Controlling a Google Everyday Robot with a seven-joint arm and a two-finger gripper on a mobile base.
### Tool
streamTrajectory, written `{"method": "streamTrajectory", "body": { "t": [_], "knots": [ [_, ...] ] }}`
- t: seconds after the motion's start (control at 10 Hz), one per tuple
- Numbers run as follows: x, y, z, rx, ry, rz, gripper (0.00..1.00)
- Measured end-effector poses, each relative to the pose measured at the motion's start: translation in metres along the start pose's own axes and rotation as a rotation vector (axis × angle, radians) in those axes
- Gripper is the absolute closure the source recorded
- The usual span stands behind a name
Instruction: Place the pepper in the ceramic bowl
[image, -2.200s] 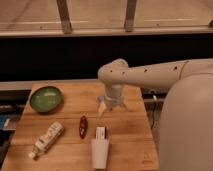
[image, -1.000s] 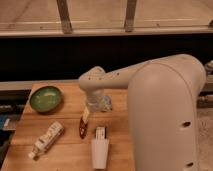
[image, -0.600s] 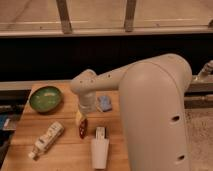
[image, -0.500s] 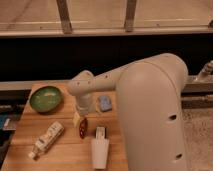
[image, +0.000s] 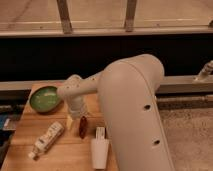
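The pepper (image: 82, 126) is a small dark red chili lying on the wooden table (image: 30, 160), just right of my gripper. My gripper (image: 74, 119) hangs low over the table at the pepper's upper left end, very close to it; whether it touches the pepper does not show. The green ceramic bowl (image: 45, 98) sits at the table's back left, a short way up and left of the gripper, and is empty. My large white arm covers the right side of the table.
A white labelled bottle (image: 46, 139) lies on its side at the front left. A white tapered cup (image: 99, 153) stands at the front, with a small white item (image: 100, 132) just behind it. A dark wall and rail run behind the table.
My arm has swung left across the table, and the gripper has moved from the table's middle right to the pepper's upper end. The pepper, bowl, bottle and cup have not moved.
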Motion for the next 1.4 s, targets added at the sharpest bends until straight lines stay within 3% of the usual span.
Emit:
{"method": "streamTrajectory", "body": {
  "t": [0.7,1.0,1.4],
  "knots": [
    [0.000,-0.011,0.033,-0.026,0.034,0.051,0.23],
    [0.000,-0.010,0.036,-0.030,0.034,0.059,0.51],
    [0.003,-0.017,0.026,-0.044,0.021,0.092,0.92]
  ]
}}
